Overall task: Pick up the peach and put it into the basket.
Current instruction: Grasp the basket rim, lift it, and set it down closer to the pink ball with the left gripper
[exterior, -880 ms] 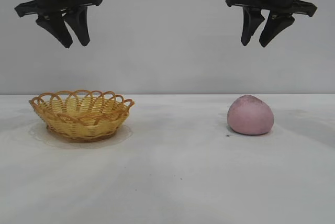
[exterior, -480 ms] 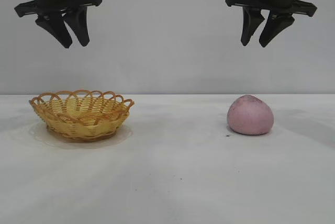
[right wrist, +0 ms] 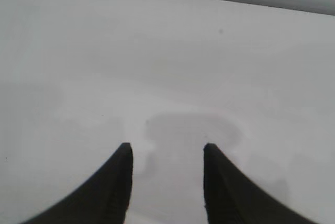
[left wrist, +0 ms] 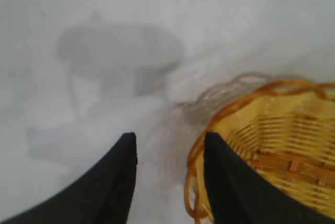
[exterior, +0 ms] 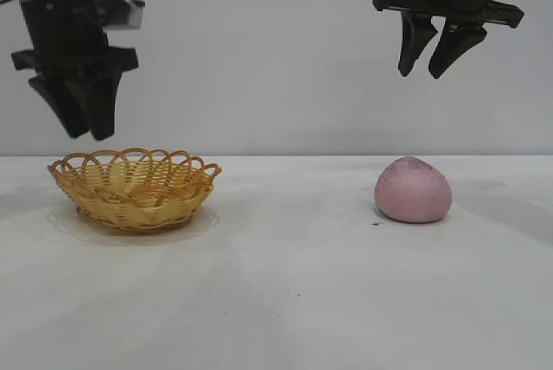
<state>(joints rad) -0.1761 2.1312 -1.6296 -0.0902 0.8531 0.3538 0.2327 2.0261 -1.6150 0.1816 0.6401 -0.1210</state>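
At the right of the exterior frame, a little below mid-height, the peach sits on the white table, a dull pink lump with a darker speckled top, touched by nothing. Well apart from it, at the left of the same frame, the basket stands upright on the table, yellow weave under an orange-brown looped rim (nothing shows inside it). High in the upper right of the frame, above the peach and well clear of it, the right gripper hangs with its two dark fingers parted and nothing between them; its wrist view shows the fingers apart over bare table. In the upper left, the left gripper hangs just above the basket's left rim, pointing steeply down. In its wrist view the fingers stand apart, empty, with the basket's rim beside one of them.
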